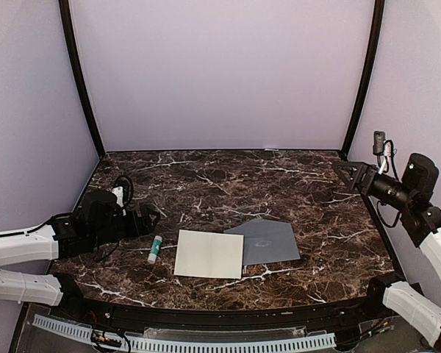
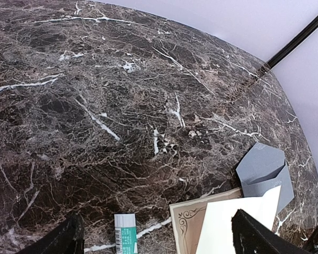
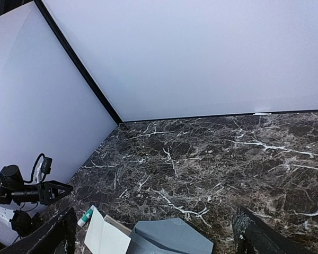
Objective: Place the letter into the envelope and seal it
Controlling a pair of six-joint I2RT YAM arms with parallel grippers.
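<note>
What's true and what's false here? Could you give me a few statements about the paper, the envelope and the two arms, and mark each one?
1. The letter is already inside the envelope. False: it lies outside it on the table, at the envelope's left in the top view.
2. A glue stick lies left of the letter. True.
3. The left arm's fingers grip the glue stick. False: they are open and empty.
4. The envelope is grey-blue. True.
5. The right arm's fingers press on the envelope. False: they are open, off at the table's right side, touching nothing.
</note>
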